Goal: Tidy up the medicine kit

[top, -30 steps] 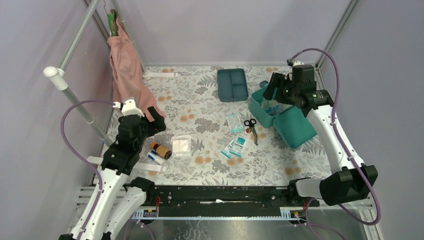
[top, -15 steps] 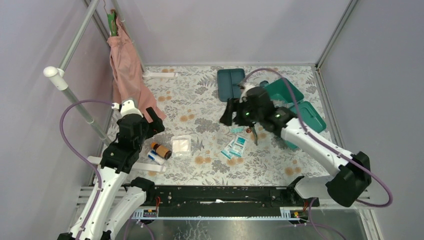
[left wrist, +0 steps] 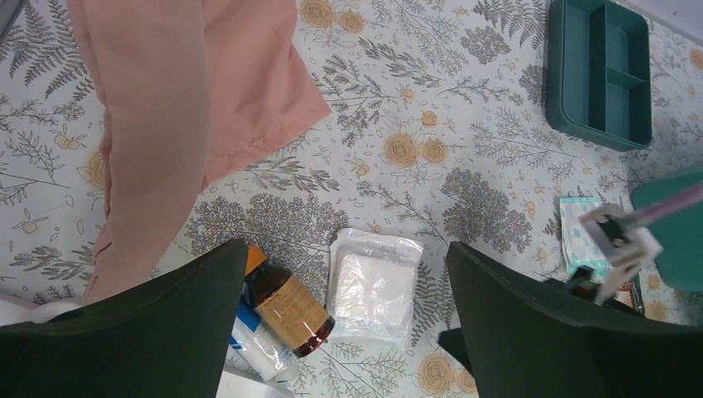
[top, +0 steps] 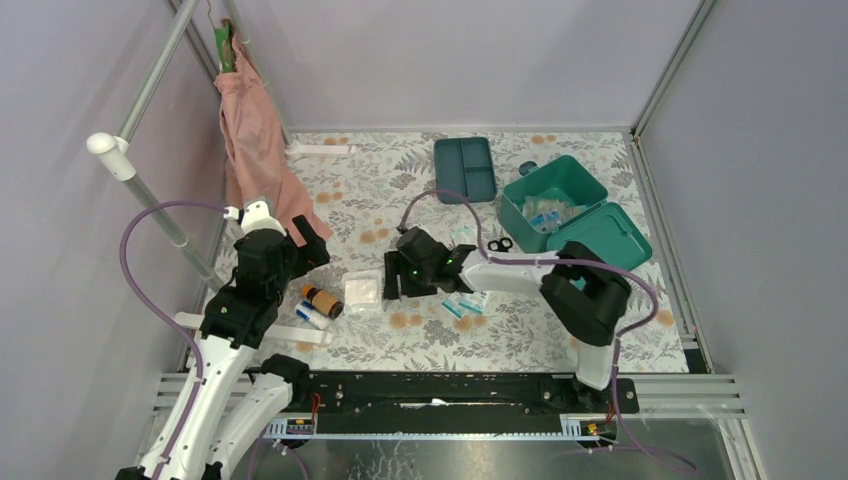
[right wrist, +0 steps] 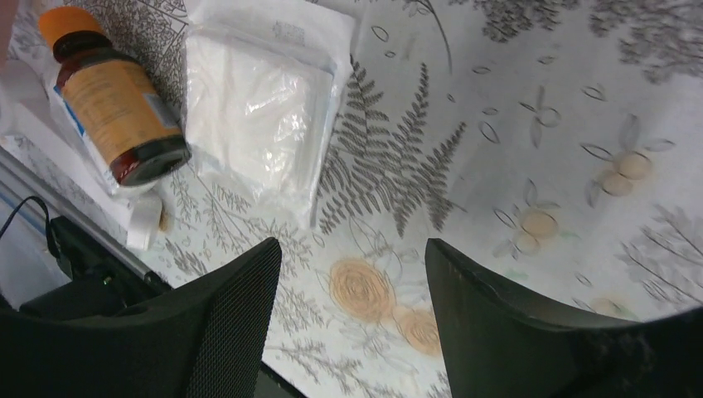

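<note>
The medicine kit [top: 556,203], a teal-green box, stands open at the back right with packets inside, its lid [top: 606,234] lying flat beside it. A white gauze packet [top: 362,288] lies left of centre; it also shows in the left wrist view [left wrist: 373,280] and the right wrist view [right wrist: 253,104]. My right gripper [top: 392,283] is open and empty, low over the mat just right of the gauze [right wrist: 352,311]. My left gripper [top: 310,238] is open and empty, held above the gauze and a brown bottle [left wrist: 288,308].
The brown bottle [top: 322,300] lies beside a white-and-blue tube [top: 309,317]. Scissors [top: 500,244] and teal sachets [top: 470,297] lie mid-table. A darker divided tray [top: 465,168] sits at the back. A pink cloth [top: 258,140] hangs at left.
My right arm has swung from the medicine kit at the back right across to the middle, down beside the gauze packet. The left arm has hardly moved.
</note>
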Controlling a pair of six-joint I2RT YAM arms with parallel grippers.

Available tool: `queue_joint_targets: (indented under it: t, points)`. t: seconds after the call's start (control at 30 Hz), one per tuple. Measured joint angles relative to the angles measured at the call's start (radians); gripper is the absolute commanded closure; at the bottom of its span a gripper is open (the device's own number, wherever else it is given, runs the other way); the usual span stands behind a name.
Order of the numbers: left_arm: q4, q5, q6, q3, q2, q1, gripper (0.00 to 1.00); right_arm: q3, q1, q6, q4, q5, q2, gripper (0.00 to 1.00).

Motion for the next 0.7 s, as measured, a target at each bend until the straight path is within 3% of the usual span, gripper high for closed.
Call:
queue_joint_targets:
  t: [0.23, 0.7]
  points:
    - [0.0, -0.001, 0.0, -0.001, -0.006, 0.0, 0.01, 0.06, 0.011, 0.075, 0.091, -0.002, 0.117, 0.28]
    - [0.0, -0.001, 0.0, -0.001, -0.007, 0.0, 0.01, 0.145, 0.011, 0.174, 0.147, 0.002, 0.219, 0.39]
